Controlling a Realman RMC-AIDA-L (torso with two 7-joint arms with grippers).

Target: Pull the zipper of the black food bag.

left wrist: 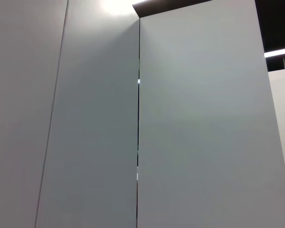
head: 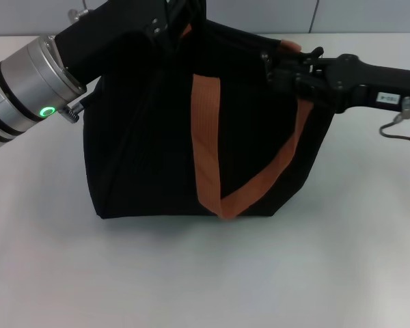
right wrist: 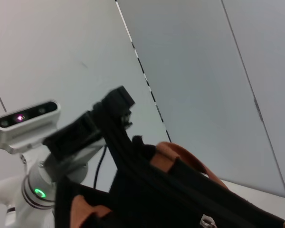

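The black food bag (head: 150, 150) stands upright in the middle of the white table, with one orange-brown strap (head: 205, 137) hanging in a loop down its front. My left gripper (head: 174, 24) reaches from the left onto the bag's top rear edge; it also shows in the right wrist view (right wrist: 121, 118), closed on the bag's top (right wrist: 180, 190) edge. My right gripper (head: 270, 65) is at the bag's top right corner. A small silver tab, likely the zipper (right wrist: 207, 221), shows on the bag's top edge in the right wrist view. It is hidden in the head view.
The white table (head: 205, 273) spreads in front of and beside the bag. A thin cable (head: 396, 130) hangs from my right arm. Grey wall panels (left wrist: 180, 118) stand behind the table; the left wrist view shows them and some dark ceiling with lights.
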